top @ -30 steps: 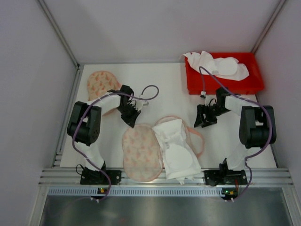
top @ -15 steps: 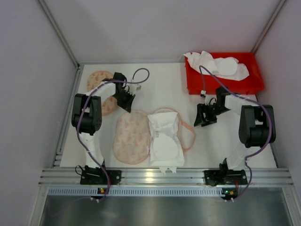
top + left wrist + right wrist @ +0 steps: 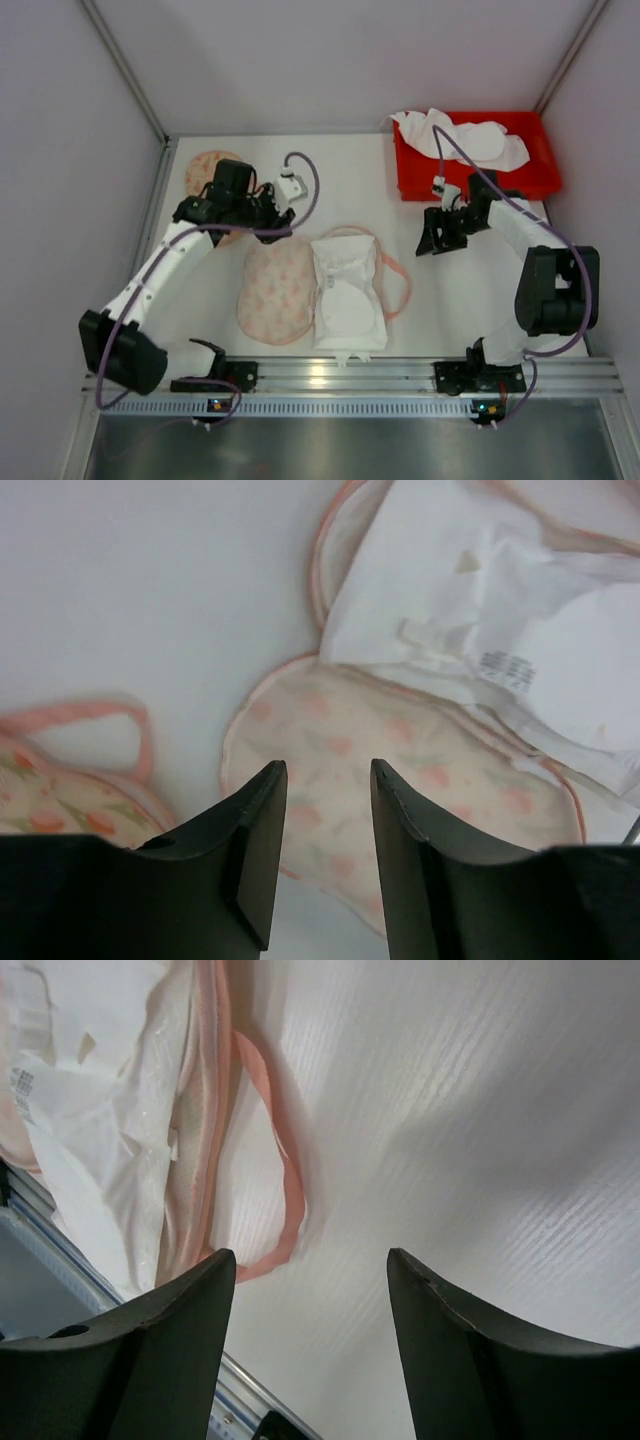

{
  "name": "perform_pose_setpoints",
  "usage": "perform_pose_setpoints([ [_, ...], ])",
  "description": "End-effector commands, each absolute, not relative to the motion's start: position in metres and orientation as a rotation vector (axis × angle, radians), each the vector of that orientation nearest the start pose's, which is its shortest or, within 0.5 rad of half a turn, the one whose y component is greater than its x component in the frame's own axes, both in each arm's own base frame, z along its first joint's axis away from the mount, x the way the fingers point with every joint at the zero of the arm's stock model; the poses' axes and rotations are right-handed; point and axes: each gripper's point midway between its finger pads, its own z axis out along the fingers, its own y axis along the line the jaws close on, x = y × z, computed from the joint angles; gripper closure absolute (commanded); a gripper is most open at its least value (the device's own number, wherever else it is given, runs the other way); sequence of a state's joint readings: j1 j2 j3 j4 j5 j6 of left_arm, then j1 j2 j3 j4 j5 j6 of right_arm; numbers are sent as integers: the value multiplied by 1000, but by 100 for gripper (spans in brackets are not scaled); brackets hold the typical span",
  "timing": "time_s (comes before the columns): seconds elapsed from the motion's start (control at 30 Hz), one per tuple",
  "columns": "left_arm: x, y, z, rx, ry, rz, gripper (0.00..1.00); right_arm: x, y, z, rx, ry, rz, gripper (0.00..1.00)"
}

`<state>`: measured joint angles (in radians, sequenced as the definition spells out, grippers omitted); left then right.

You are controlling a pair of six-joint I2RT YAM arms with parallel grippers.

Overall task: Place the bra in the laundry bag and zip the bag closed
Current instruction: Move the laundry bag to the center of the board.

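Where the table (image 3: pixel 350 190) meets the left wall, a second floral pouch (image 3: pixel 205 170) lies flat, partly under the left arm.

- Left gripper (image 3: pixel 272 222): fingers (image 3: pixel 258 855) parted to a moderate gap with nothing between them, poised over the far end of the laundry bag.
- Laundry bag (image 3: pixel 275 295): opened out flat. Its left half is cream with a peach floral print and pink piping.
- Bra (image 3: pixel 348 295): white, crumpled and folded on itself (a printed care label shows in the left wrist view). It lies on the bag's right half, touching the floral half, just right of the left gripper and nearer the arm bases.
- Pink loop (image 3: pixel 400 285): curves out from the bag's right edge, flat on the table.
- Right gripper (image 3: pixel 437 238): jaws wide, empty, beyond that loop and apart from the bra.
- Red bin (image 3: pixel 420 185): far right corner, holding white garments.
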<state>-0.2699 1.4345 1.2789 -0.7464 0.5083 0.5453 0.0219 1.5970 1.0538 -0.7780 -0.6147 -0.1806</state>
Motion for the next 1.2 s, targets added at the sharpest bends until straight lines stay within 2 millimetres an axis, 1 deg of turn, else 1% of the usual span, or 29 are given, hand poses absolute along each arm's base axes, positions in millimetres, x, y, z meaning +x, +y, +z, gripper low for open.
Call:
perform_pose_setpoints([
  [0.0,234,-195,179,1526,1862,-517,55,295,100,118,-397,2598,813,37],
  [0.03,202,-215,172,1655,1787,-551,55,300,90,124,-352,2584,796,36],
  [0.07,184,-222,168,1712,1752,-562,55,301,89,127,-343,2572,792,35],
  [0.1,169,-225,166,1741,1739,-553,55,302,90,132,-340,2557,801,35],
  [0.13,150,-228,151,1807,1745,-571,55,302,89,136,-343,2541,793,34],
  [0.17,121,-242,146,1909,1678,-619,56,301,89,138,-344,2538,789,34],
  [0.23,93,-251,137,1954,1710,-745,56,299,86,139,-351,2533,763,34],
  [0.27,86,-253,127,1943,1783,-770,57,299,85,140,-351,2531,751,33],
  [0.3,84,-258,125,1939,1785,-781,57,297,84,138,-348,2535,746,33],
  [0.33,77,-261,122,1960,1779,-794,58,296,84,140,-347,2524,737,32],
  [0.37,62,-264,114,2016,1760,-812,58,296,82,140,-348,2524,725,32],
  [0.4,59,-269,112,2024,1730,-812,58,295,81,139,-344,2528,719,32],
  [0.43,54,-271,106,2056,1706,-779,59,294,81,140,-345,2523,711,32],
  [0.47,51,-270,97,2096,1691,-755,60,293,80,141,-345,2520,706,32],
  [0.5,49,-271,93,2120,1664,-733,60,292,79,140,-343,2522,704,32],
  [0.53,42,-275,90,2156,1602,-709,62,293,79,141,-338,2518,702,31],
  [0.6,36,-277,81,2217,1512,-679,62,292,78,141,-338,2518,699,31],
  [0.63,28,-279,79,2253,1460,-672,63,292,77,140,-333,2522,698,31],
  [0.7,26,-281,71,2308,1386,-628,63,292,77,139,-333,2527,697,31],
  [0.73,22,-286,71,2324,1334,-634,63,293,77,138,-332,2528,698,31],
  [0.83,18,-298,64,2381,1215,-610,62,292,77,137,-331,2537,704,31],
  [0.93,21,-308,61,2390,1183,-577,60,292,77,135,-330,2540,707,31],
  [0.97,24,-312,55,2397,1177,-554,60,291,76,134,-329,2544,704,31],
  [1.0,29,-314,53,2389,1177,-520,58,291,76,133,-328,2545,704,31],
  [1.03,30,-313,48,2411,1155,-504,58,291,76,132,-329,2548,700,31],
  [1.13,35,-319,45,2393,1138,-479,57,291,76,131,-328,2551,706,31],
  [1.17,36,-319,41,2405,1129,-466,57,290,76,131,-327,2554,705,31],
])
